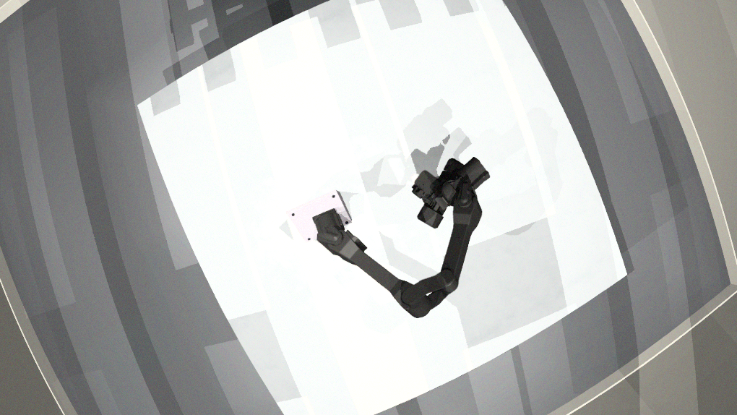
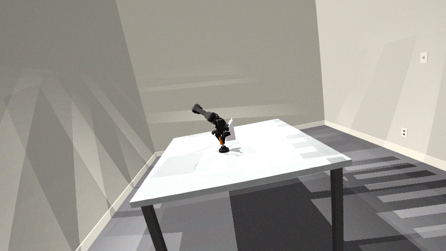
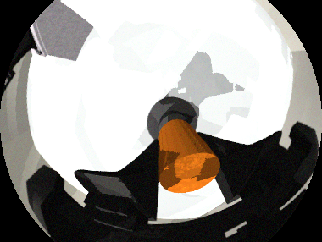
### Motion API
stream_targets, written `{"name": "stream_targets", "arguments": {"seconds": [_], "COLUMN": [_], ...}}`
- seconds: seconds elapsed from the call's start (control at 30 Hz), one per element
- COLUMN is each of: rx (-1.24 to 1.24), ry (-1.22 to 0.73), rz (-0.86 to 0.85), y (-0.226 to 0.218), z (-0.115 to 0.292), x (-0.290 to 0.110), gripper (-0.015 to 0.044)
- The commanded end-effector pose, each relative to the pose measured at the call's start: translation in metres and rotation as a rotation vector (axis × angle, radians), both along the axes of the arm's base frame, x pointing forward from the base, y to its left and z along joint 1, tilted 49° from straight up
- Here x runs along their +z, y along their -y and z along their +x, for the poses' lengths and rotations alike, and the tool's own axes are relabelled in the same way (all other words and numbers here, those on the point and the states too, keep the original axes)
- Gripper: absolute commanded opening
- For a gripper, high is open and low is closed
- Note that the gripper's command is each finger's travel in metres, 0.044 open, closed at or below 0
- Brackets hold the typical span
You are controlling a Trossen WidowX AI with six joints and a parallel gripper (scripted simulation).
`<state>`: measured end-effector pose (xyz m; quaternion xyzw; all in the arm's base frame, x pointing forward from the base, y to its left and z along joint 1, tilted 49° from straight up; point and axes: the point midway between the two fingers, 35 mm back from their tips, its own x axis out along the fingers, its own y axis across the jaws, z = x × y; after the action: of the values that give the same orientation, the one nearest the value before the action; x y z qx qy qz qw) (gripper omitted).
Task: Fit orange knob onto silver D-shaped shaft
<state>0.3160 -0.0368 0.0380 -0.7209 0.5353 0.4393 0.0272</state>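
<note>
A: Wrist view first. We log the gripper (image 3: pixel 188 185) clamped on the knob (image 3: pixel 187 158), fingers part-way apart on its body. The knob's long axis runs away from the camera toward the pedestal (image 3: pixel 169 118), whose dark round rim shows just past the knob's far end.

B: Agreed. Is the knob down on the pedestal, or above it?

A: We cannot tell from this view; the far end overlaps the rim and hides the shaft completely. In the exterior view the knob (image 2: pixel 221 140) looks tilted, with its lower end near the pedestal (image 2: pixel 223 150), but the parts are too small to call contact.

B: So the relation that matters: the pedestal lies straight ahead of the gripper along the knob's axis, slightly up and left of it in the wrist picture.

A: Yes. We judge the next move to be a push along that axis, with twist as needed to bring the flats together. Neither flat is visible to us.

B: Top view adds little; the arm (image 1: pixel 458 242) covers both knob and pedestal on the table (image 1: pixel 231 155).

A: Noted. The risk we see is jamming if the tilt persists.
</note>
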Motion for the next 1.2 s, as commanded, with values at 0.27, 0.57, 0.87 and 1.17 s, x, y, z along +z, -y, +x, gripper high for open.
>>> {"name": "stream_targets", "arguments": {"seconds": [0.27, 0.57, 0.87, 1.17], "rx": [0.051, 0.051, 0.051, 0.051], "ry": [-0.045, -0.045, -0.046, -0.046], "rz": [-0.001, -0.001, -0.001, -0.001], "y": [-0.0007, -0.0011, -0.0006, 0.0017], "z": [0.0057, 0.004, 0.0013, 0.0005], "x": [0.0015, 0.0007, -0.0009, -0.0023], "gripper": [0.0, 0.0, 0.0, 0.0]}}
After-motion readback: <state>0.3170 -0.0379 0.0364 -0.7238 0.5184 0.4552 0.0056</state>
